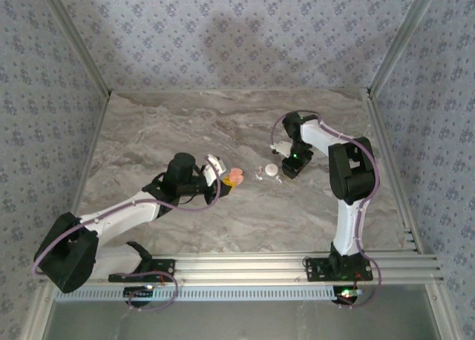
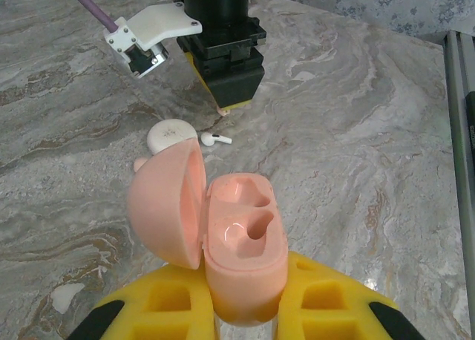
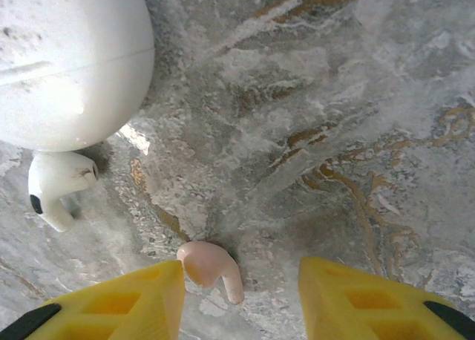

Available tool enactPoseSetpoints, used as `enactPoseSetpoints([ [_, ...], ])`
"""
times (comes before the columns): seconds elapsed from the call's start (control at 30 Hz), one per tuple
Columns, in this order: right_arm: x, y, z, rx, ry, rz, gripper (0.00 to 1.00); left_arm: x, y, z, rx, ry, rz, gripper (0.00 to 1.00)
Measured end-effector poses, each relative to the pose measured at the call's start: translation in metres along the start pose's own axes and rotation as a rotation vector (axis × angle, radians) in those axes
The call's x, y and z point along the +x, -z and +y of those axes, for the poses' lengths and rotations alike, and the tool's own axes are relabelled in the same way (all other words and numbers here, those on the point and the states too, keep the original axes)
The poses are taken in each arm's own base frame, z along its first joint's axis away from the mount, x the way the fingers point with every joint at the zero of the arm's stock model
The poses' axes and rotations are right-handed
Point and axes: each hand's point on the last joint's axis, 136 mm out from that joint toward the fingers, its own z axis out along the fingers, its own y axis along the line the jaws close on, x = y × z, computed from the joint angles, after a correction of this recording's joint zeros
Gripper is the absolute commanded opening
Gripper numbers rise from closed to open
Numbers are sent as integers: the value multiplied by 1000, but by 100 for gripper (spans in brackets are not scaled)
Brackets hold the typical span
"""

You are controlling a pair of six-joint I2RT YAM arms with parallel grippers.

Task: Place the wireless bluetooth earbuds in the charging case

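Currently left claw (image 2: 245,310) clamps open, empty pink case (image 2: 241,236), lower centre. My right claw (image 3: 241,280), jaws part-open, straddles pink earbud (image 3: 210,267) on surface (image 3: 334,132), bottom centre. Earbud likely light, slick: pinch bulb, gently.

White dome (image 3: 67,65) and white earbud (image 3: 56,184) crowd pink earbud (image 3: 211,267); its other side free.
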Motion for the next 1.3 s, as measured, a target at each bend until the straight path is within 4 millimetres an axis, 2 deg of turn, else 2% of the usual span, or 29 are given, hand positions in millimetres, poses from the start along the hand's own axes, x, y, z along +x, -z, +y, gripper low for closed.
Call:
enactPoseSetpoints([
  [0.3, -6, -5, 5, -1, 26, 3, 39, 0, 0, 0, 0, 1, 1, 8],
  [0.57, -5, -6, 6, 27, 46, 31, 39, 1, 0, 0, 1, 3, 6, 8],
  [1.1, 0, -6, 4, 45, 31, 62, 19, 2, 0, 1, -9, 4, 7, 8],
  [1.3, -2, 2, 4, 70, 9, 11, 19, 1, -4, 6, -23, 16, -3, 8],
])
